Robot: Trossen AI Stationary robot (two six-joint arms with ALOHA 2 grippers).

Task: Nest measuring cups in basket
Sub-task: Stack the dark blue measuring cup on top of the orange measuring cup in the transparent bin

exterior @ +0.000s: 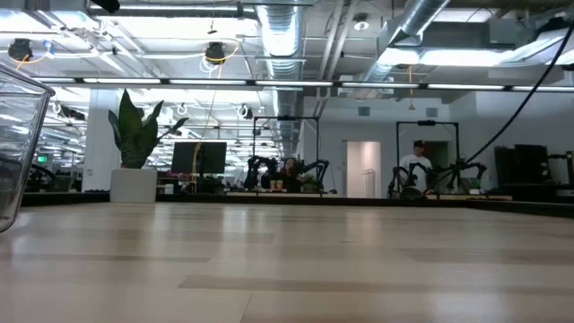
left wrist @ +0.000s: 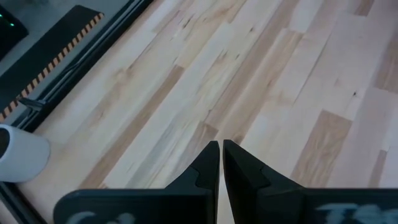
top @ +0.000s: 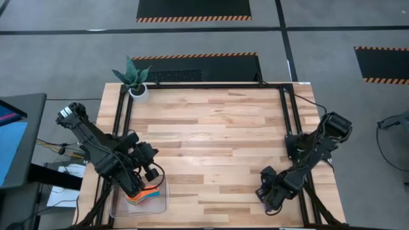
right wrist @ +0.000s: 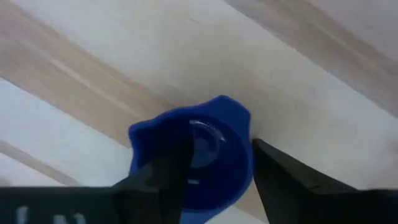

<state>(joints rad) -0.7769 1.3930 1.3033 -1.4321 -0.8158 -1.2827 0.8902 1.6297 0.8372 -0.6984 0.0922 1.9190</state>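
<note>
The clear basket [top: 158, 206] sits at the table's near-left corner, and its wall also shows in the low view [exterior: 18, 135]. Inside it lie nested measuring cups [top: 142, 195], showing red, green and blue layers. My left gripper [top: 152, 174] [left wrist: 221, 149] is held high, beyond the basket's far side, shut and empty. A dark blue cup [right wrist: 211, 155] stands mouth-up near the table's near-right part. My right gripper [top: 268, 195] [right wrist: 217, 162] is open over it, one finger over the cup's hollow and the other just outside its rim. My right gripper comes at the dark blue cup from above, pointing down. One finger [right wrist: 165, 174] stands in or over the hollow; the other finger [right wrist: 273, 174] is beside the rim [right wrist: 249, 140]. I cannot tell whether either finger touches the cup.
A white pot with a green plant [top: 138, 91] [exterior: 134, 184] [left wrist: 22, 152] stands at the far-left corner. A black frame rail [top: 284, 115] runs along the table's sides. The wide middle of the wooden table [top: 211, 147] is bare.
</note>
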